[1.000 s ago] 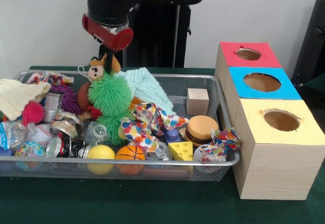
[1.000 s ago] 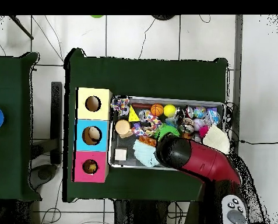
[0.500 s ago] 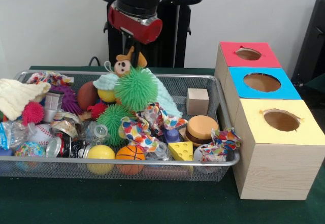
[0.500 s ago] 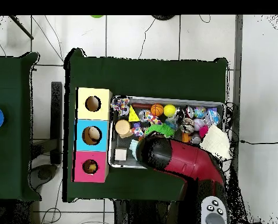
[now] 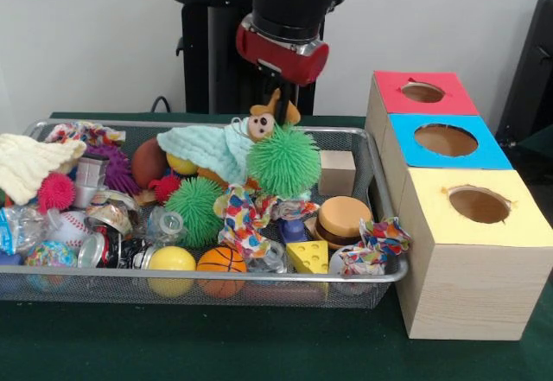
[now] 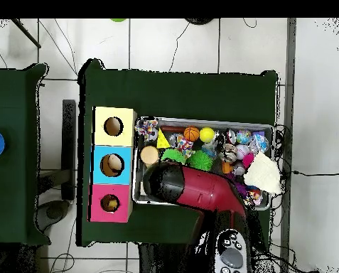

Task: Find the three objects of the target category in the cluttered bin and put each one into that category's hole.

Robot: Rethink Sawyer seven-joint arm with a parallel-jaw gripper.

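Toy: green spiky ball toy [image 5: 284,161] hangs from your gripper [image 5: 278,98], clamped at its head.
Handling: light, squashy, swings; grip the head.

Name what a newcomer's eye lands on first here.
First, the fuzzy green toy with a small animal head, hanging from the red and black arm's tool above the wire bin. Then the wooden box beside the bin, its three holes topped red, blue and yellow.

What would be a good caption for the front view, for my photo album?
A red robot arm's gripper lifts a green spiky toy above a cluttered wire bin, beside a box with three coloured holes.
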